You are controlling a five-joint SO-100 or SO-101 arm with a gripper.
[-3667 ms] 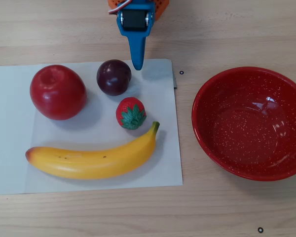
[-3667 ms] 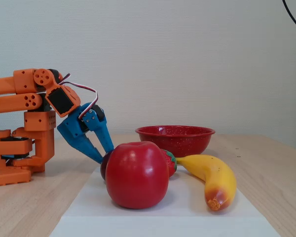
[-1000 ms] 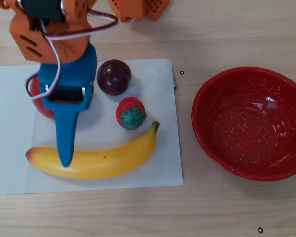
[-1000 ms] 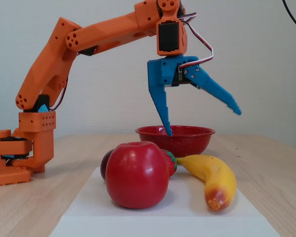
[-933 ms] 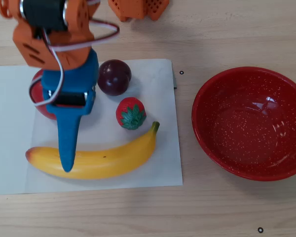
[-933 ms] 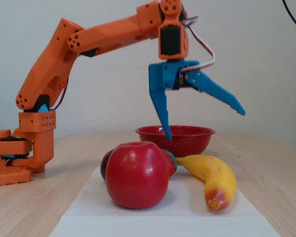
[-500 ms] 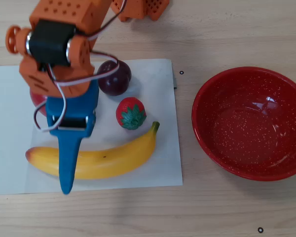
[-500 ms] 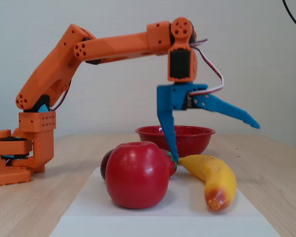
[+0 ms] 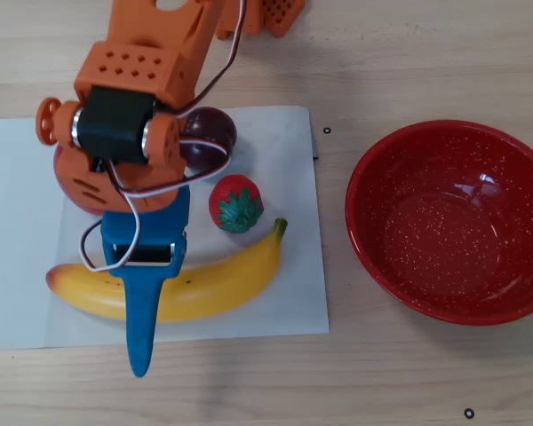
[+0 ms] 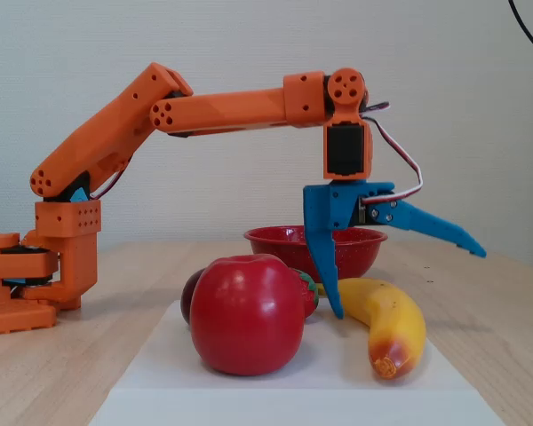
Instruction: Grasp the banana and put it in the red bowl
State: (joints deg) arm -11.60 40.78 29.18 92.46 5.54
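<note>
The yellow banana [image 9: 222,280] lies on a white sheet, its orange-red end to the left and its green stem to the upper right in the overhead view. In the fixed view the banana [image 10: 386,324] points toward the camera. My blue gripper [image 9: 142,315] hangs over the banana's left half with its jaws spread wide. In the fixed view the gripper [image 10: 409,283] has one finger pointing straight down beside the banana, and the other angled out above its far side. It holds nothing. The red speckled bowl [image 9: 444,231] stands empty to the right of the sheet; in the fixed view the bowl [image 10: 280,241] is behind the fruit.
A strawberry [image 9: 235,204] lies just above the banana, close to the gripper. A dark plum [image 9: 211,131] and a red apple [image 10: 247,312] sit beside it; the arm covers most of the apple from above. The white sheet [image 9: 18,177] lies on a wooden table [image 9: 409,53].
</note>
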